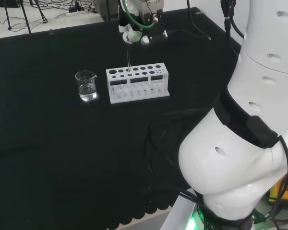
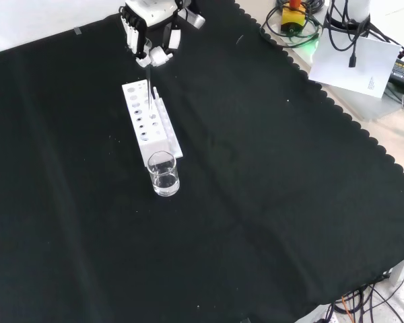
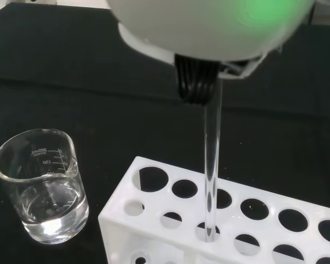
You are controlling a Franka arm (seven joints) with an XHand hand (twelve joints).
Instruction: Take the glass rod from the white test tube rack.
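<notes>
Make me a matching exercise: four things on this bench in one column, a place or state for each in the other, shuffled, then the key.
Things:
1. glass rod
2. beaker
3. white test tube rack
4. hand

Places or states:
A. holds a little clear liquid
B. stands on the black cloth, most holes empty
C. upright, lower end in a rack hole
D. above the rack, fingers closed on the rod's top

Pairs: 1-C, 2-A, 3-B, 4-D
</notes>
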